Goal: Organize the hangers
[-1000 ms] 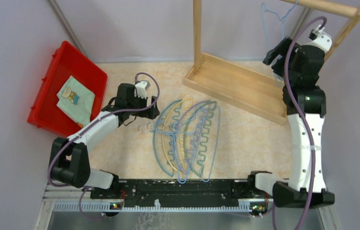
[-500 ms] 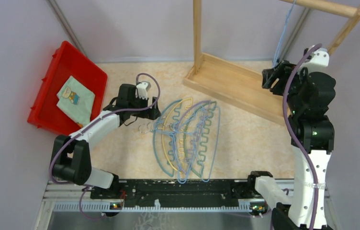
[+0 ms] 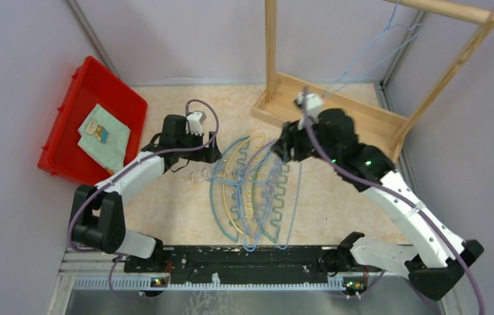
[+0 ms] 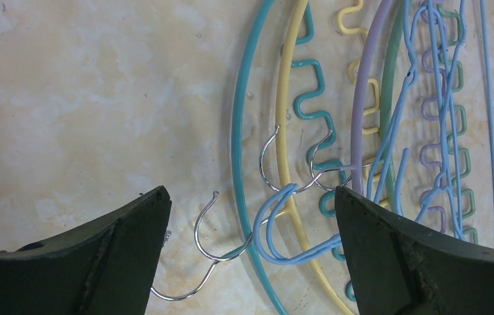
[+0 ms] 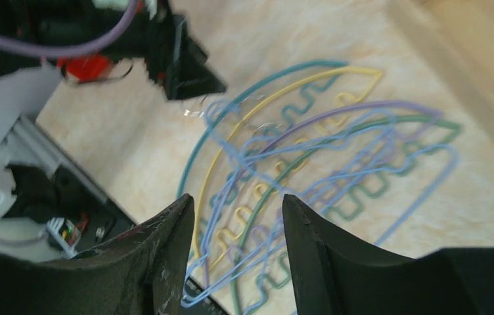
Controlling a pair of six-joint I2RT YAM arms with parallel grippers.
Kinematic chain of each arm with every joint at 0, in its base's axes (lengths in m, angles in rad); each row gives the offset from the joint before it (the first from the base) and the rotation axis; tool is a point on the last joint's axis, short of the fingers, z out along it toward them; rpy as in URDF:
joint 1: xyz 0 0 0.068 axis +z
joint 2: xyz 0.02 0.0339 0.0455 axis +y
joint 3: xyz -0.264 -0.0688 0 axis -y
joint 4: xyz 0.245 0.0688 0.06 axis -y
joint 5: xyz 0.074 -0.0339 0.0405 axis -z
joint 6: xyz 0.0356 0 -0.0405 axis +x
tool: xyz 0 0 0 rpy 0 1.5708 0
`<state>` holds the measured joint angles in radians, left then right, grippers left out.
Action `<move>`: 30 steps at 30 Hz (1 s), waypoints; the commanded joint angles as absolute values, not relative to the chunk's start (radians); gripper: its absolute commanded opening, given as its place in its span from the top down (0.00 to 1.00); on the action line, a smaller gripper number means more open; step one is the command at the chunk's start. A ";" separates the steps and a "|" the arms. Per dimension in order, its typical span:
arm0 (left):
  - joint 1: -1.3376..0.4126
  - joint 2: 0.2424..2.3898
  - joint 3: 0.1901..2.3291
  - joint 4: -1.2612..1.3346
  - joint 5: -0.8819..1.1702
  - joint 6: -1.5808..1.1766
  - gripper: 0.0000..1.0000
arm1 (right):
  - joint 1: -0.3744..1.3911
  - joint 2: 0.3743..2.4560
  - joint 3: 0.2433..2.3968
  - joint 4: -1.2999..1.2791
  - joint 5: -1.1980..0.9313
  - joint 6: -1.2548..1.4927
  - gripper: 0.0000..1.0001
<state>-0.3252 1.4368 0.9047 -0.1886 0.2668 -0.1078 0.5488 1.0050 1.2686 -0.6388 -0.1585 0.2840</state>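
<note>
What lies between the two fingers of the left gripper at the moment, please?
In the left wrist view, the open left gripper frames silver metal hooks, a light-blue wire loop and the teal hanger's arch.

White-and-black arms (image 3: 402,210), purple cables (image 3: 198,105)

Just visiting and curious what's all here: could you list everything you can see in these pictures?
arched hangers: four; teal, yellow, purple, green; piled mid-table
wire hangers: several, count unclear; light blue; tangled in that pile
hung wire hanger: at least one; light blue; on the rack's top rail
rack: one; wooden; far right corner
bin: one; red; far left
cloth: one; pale green with a cartoon print; inside the bin
table: one; beige, marbled
left gripper: black, open over the hooks
right gripper: black, open above the pile
</note>
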 commanded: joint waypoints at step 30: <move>-0.333 1.393 0.842 -0.166 0.259 -0.140 0.01 | 0.924 1.230 0.690 -0.348 0.018 0.552 0.55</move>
<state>-0.3256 1.4075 0.8474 -0.1822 0.2474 -0.1341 0.9199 1.2411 0.6983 -0.4179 0.0360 0.5446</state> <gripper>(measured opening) 0.996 0.452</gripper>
